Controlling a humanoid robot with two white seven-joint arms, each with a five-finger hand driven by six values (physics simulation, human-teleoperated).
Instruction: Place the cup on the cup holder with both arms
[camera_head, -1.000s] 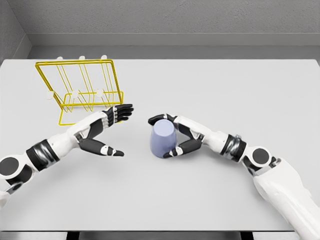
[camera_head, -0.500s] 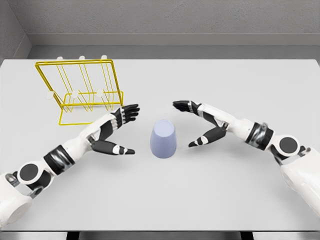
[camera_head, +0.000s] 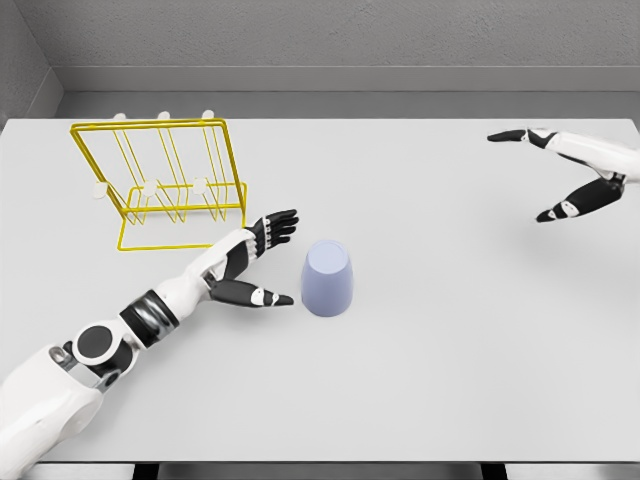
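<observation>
Cup (camera_head: 327, 279), pale lilac, upside down near the middle of the bench (camera_head: 420, 380), touched by nothing. Just to its left, left hand (camera_head: 256, 262), fingers (camera_head: 283, 221) spread and straight, thumb pointing at the cup's base, palm facing the cup, holding nothing. Farther left and toward the far side, yellow wire cup holder (camera_head: 160, 185), upright, pegs bare, well apart from the cup. Far off at the right edge, right hand (camera_head: 570, 172), fingers apart and empty, raised over the far right of the bench.

Likely step: closing the left hand on the cup for the carry to the holder. Risk: a push from the thumb or spread fingers before closing, sliding or tipping the light tapered cup to the right. Also a loose one-sided grip slipping on the narrowing wall. Later, a knock against the wire frame while threading onto a peg.

Plenty of open bench near and right of the cup; bench edges well away; path to the holder unobstructed.
</observation>
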